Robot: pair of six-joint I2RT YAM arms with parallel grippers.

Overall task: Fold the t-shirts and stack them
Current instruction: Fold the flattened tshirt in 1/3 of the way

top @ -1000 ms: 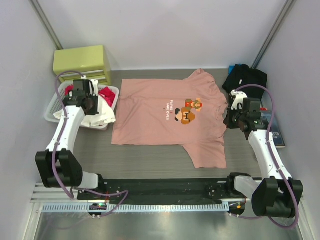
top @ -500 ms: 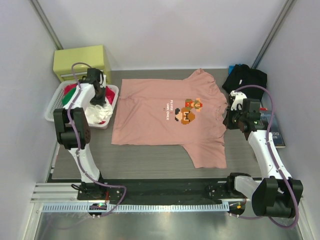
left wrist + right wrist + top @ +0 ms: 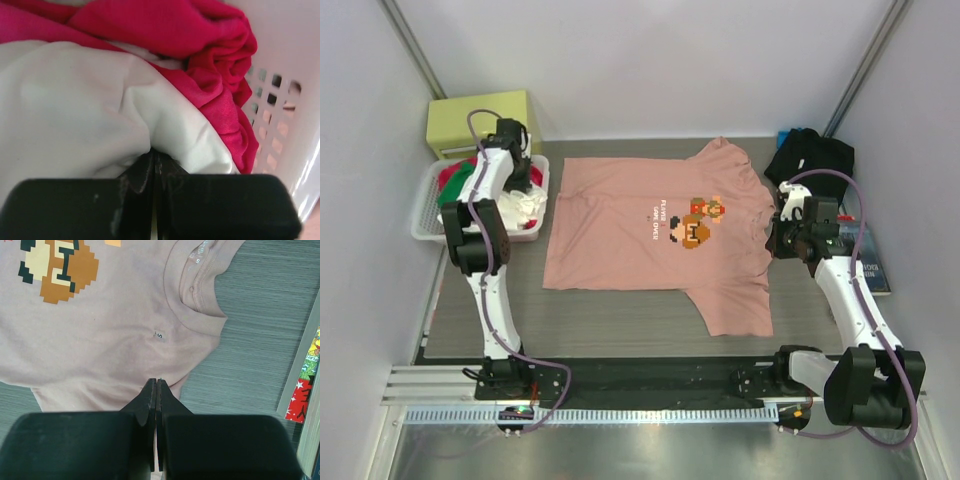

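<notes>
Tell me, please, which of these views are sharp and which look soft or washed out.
Top external: evenly lit and sharp across the salmon-pink t-shirt. Left wrist: soft focus on the white cloth, basket wall overbright. Right wrist: crisp on the collar and the table grain.

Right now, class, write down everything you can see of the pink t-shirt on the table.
The pink t-shirt lies spread flat, print up, on the grey table, collar toward the right, hem toward the left. Soft cloth, short sleeves, ribbed collar, a pixel character with white text on the chest, an S label by the collar. The right gripper, shut, sits at its shoulder edge; whether it pinches cloth is unclear.
</notes>
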